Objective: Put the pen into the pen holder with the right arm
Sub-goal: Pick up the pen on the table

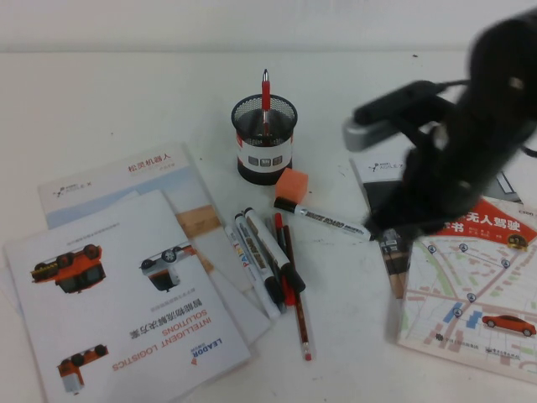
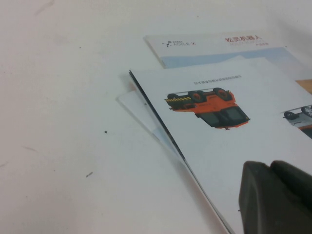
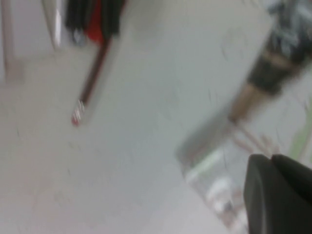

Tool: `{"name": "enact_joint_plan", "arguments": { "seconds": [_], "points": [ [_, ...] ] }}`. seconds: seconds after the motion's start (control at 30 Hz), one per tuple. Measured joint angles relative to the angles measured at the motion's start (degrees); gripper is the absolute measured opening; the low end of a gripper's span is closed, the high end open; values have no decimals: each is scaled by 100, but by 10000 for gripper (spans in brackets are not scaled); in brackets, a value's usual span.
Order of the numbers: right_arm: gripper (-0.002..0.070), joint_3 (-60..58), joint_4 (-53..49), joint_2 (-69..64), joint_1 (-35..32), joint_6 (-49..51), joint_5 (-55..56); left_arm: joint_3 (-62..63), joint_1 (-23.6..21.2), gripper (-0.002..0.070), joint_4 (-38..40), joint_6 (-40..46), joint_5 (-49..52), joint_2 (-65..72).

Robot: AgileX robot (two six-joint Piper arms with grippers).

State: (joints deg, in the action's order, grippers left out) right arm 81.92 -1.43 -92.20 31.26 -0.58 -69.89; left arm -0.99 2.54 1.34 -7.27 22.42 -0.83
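The pen [image 1: 270,246], a thick white marker with a black cap, lies on the table in a cluster with another white marker and a red pencil. The pen holder [image 1: 264,143], a black mesh cup with a white band, stands behind the cluster with a slim red pen upright in it. My right gripper [image 1: 388,225] hangs blurred to the right of the cluster, above the end of a thinner white marker [image 1: 323,217]. In the right wrist view its fingers [image 3: 270,158] are shut and empty. My left gripper [image 2: 269,165] is shut off to the side of the brochures.
An orange cube [image 1: 294,184] sits in front of the holder. Brochures [image 1: 126,294] cover the left of the table and a map booklet [image 1: 478,285] lies on the right. The red pencil [image 3: 90,83] also shows in the right wrist view.
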Motion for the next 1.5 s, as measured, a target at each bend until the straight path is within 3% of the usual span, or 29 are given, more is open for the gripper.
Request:
{"name": "enact_joint_plan", "arguments": {
  "seconds": [0.43,0.67,1.03,1.5],
  "points": [
    [-19,1951,143,-2207,623,-222,-32,0,0,-3,0,0,0,0],
    [-12,2741,388,-2831,645,-447,-32,0,0,-2,0,0,0,0],
    [211,2823,550,-3379,645,-513,-36,0,0,-3,0,0,0,0],
    [235,2863,563,-3432,645,-691,-36,0,0,-2,0,0,0,0]
  ]
}}
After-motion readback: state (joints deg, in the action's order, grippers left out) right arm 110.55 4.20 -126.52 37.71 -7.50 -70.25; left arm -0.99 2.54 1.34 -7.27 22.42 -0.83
